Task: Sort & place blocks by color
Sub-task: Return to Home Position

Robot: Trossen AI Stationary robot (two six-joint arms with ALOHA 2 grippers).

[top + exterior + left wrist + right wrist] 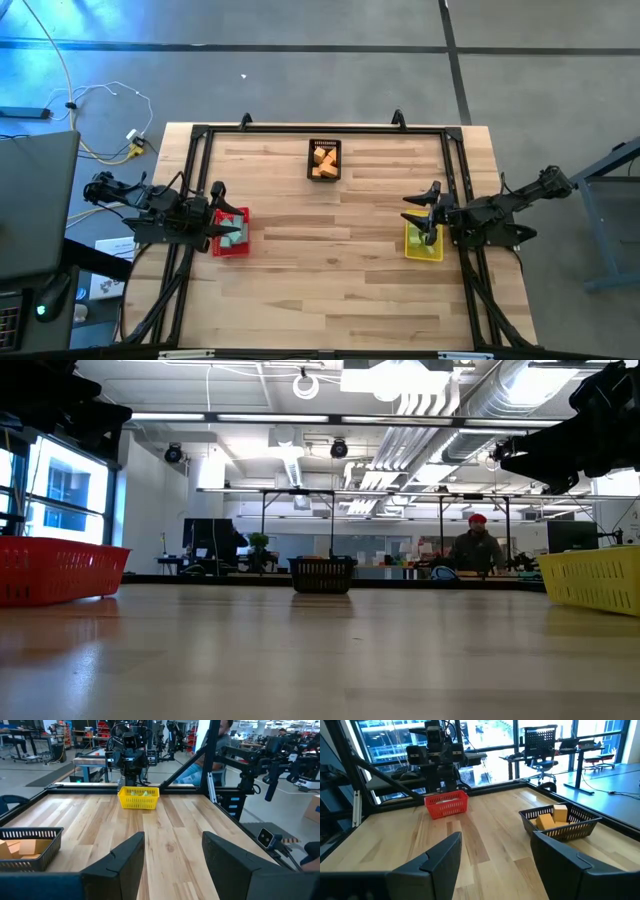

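My left claw hangs at the left side of the table, its two dark fingers spread wide apart and holding nothing; only bare wood shows between them. Just beside it, toward the table's middle, sits the red basket, with the teal blocks lying inside.

My right claw is at the opposite side, also wide open and empty. It sits at the outer edge of the yellow basket, partly over it, and the green blocks lie in that basket.

Looking past either claw, I see the other arm facing me across the boards, with its basket in front of it.

Farther out, at the middle of the far edge and well apart from both claws, stands the black basket, and the orange blocks are piled in it. No block lies loose on the wood. Every block I can see is in a basket, one colour to each.
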